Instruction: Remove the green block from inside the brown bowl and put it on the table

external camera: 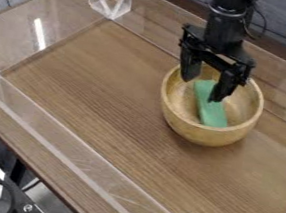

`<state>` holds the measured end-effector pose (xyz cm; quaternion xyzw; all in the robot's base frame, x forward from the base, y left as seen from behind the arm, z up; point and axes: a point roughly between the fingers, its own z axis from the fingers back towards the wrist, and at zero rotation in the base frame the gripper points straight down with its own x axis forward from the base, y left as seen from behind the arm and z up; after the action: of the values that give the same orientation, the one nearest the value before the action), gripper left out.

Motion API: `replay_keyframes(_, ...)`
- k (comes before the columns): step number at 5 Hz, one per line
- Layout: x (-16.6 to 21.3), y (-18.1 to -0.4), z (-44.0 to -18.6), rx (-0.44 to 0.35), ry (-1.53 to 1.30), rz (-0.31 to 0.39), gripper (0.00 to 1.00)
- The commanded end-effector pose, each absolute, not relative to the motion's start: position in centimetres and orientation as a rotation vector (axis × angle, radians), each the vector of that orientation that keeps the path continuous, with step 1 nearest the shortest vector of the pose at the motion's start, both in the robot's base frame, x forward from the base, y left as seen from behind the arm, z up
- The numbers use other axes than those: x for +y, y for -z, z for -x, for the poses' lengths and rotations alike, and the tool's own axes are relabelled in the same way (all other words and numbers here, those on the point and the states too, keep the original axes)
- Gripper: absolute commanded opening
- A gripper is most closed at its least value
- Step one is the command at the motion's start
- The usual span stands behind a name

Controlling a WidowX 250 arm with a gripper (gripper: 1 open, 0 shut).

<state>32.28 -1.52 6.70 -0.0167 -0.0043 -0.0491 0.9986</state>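
A light tan brown bowl (184,124) stands on the right half of the wood-grain table (94,91). Inside it the green block (214,113) leans against the far wall. My black gripper (207,81) points straight down into the bowl with its jaws open. One finger (188,73) reaches down beside the left of the block's upper end, the other finger (226,87) stands in front of the block's right edge, and that end shows between them. Whether a finger touches the block I cannot tell.
Low clear acrylic walls (47,130) ring the tabletop. A clear corner bracket (110,0) stands at the back left. Bare wood stretches left and in front of the bowl.
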Motion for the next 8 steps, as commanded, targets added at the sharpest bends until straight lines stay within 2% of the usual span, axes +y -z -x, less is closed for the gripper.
replay_keyframes(1, -1.4, -7.2, -33.3, -0.061, 0.081, 0.034, 1.0)
replay_keyframes(3, -0.7, -5.4, -34.1, -0.071, 0.019, 0.045, 1.0)
replay_keyframes(5, -1.5, -5.7, -34.0, -0.106, 0.002, 0.019, 1.0)
replay_keyframes(7, -1.0, -4.3, -34.2, -0.084, 0.032, 0.002, 1.0)
replay_keyframes(8, -0.6, -3.5, -35.0, -0.09, 0.014, 0.015, 1.0)
